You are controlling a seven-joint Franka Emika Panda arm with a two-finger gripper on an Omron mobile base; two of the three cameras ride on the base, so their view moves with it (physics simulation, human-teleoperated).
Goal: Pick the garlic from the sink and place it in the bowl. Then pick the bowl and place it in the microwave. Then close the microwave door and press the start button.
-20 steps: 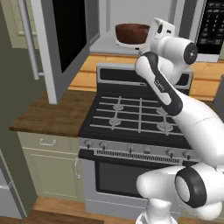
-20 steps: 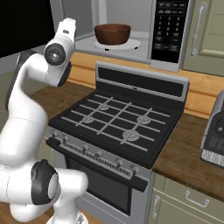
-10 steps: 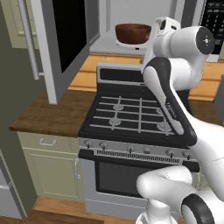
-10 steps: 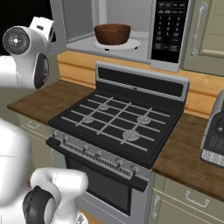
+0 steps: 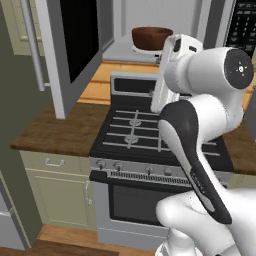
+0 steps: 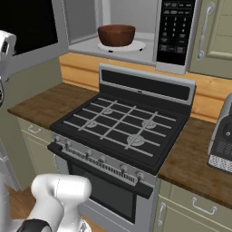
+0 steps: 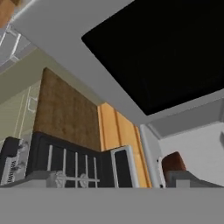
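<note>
The microwave door (image 5: 67, 42) stands swung out to the left, its black window facing the cavity and its long silver bar handle (image 5: 31, 45) at the far edge; in the hand view the same door (image 7: 148, 48) spreads across the top as a grey frame around a black pane. Below the microwave (image 6: 131, 31) sits a black stove (image 6: 122, 129) with grey grates, a row of knobs along its front edge and an oven window beneath. Brown wooden bench (image 6: 43, 102) runs on either side of the stove, with pale cabinets under it, and a dark grey appliance (image 6: 223, 138) stands at the right end of the bench.

The robot's white arm (image 5: 200, 115) rises in front of the stove and blocks only the lower right corner of the microwave opening in the left base view.

The bowl (image 6: 116, 35), round, deep and dark reddish-brown, rests on the white turntable (image 6: 136, 46) inside the pale cavity, left of the black keypad panel (image 6: 174, 29). The garlic cannot be made out inside it. Whether the end effector's fingers are apart or together cannot be told.
</note>
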